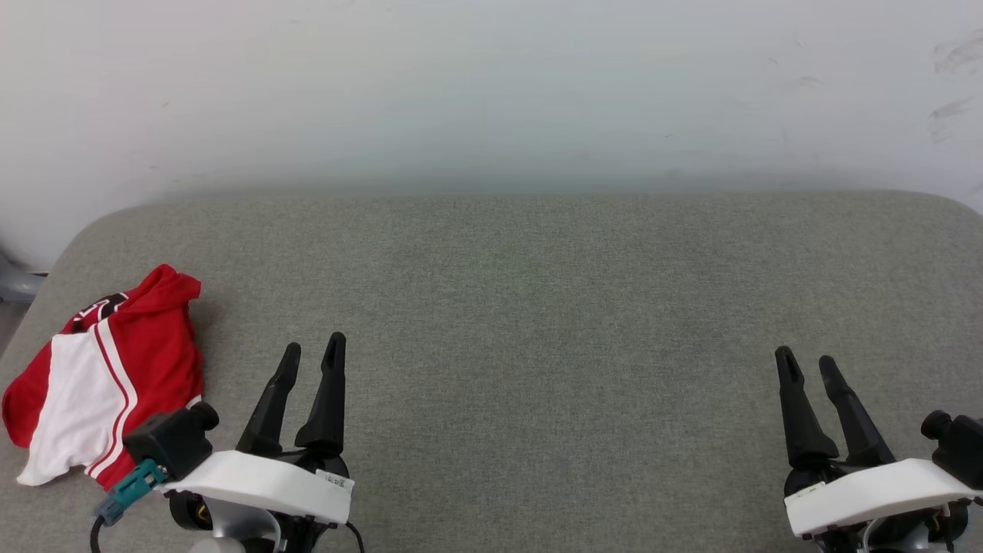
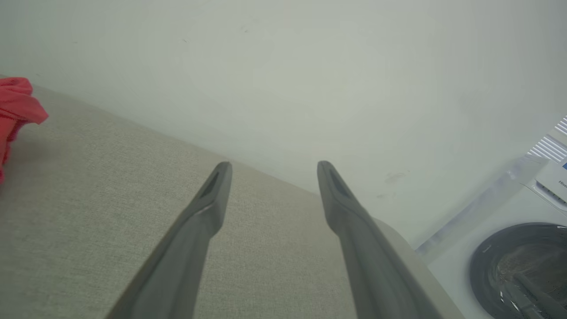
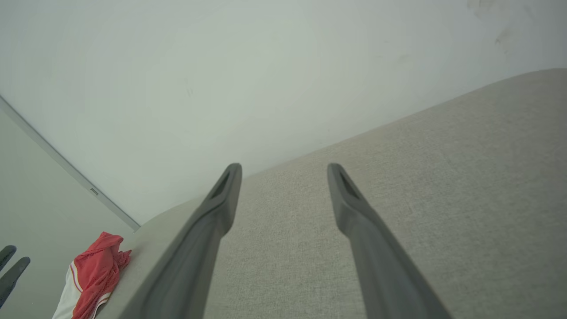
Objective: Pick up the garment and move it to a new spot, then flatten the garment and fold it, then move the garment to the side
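Both wide apart and empty: left gripper (image 1: 313, 344), right gripper (image 1: 805, 357), off the garment (image 1: 115, 376).

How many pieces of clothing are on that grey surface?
1. The red and white garment lies crumpled at the near left corner of the grey surface, beside the left end effector. Its folds might hide another.
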{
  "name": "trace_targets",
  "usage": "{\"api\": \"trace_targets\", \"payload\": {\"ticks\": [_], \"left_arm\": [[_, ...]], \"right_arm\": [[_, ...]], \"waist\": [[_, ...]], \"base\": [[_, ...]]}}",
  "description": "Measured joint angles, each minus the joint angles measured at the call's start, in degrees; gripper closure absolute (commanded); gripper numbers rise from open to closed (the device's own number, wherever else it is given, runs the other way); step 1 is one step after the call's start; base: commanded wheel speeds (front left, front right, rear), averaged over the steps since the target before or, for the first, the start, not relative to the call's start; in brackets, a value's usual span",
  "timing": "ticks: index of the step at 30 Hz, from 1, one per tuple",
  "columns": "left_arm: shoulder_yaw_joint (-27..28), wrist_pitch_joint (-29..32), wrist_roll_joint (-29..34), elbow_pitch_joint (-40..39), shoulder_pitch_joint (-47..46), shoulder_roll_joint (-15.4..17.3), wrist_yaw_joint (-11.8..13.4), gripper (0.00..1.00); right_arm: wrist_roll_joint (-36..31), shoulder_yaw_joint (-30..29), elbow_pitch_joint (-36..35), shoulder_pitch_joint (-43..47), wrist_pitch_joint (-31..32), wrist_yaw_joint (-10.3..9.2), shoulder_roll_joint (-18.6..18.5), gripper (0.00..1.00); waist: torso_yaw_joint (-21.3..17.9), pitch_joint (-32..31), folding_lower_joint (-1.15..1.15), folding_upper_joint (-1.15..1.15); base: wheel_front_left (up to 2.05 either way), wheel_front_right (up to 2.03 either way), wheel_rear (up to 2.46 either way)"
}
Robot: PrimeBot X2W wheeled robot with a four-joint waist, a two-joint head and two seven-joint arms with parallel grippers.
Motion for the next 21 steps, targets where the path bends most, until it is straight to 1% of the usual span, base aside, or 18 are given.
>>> {"api": "trace_targets", "payload": {"ticks": [4, 12, 21], "left_arm": [[0.1, -0.7, 4.4, 0.3, 0.4, 0.2, 0.1, 0.0], [-0.5, -1.8, 12.4, 1.0, 0.7, 1.4, 1.2, 0.0], [-1.7, -3.2, 18.8, 2.5, 0.9, 2.6, 2.9, 0.0]], "right_arm": [[-4.7, -0.1, -0.8, 0.4, 0.4, 0.0, 0.0, 0.0], [-12.0, -0.8, -2.0, 0.7, 0.6, 0.0, 0.0, 0.0], [-18.6, -1.5, -2.7, 0.8, 0.8, 0.0, 0.0, 0.0]], "waist": [[0.0, 0.0, 0.0, 0.0], [0.1, -0.2, 0.0, 0.0], [0.2, -0.3, 0.0, 0.0]], "base": [[0.0, 0.0, 0.0], [0.0, 0.0, 0.0], [0.0, 0.0, 0.0]]}}
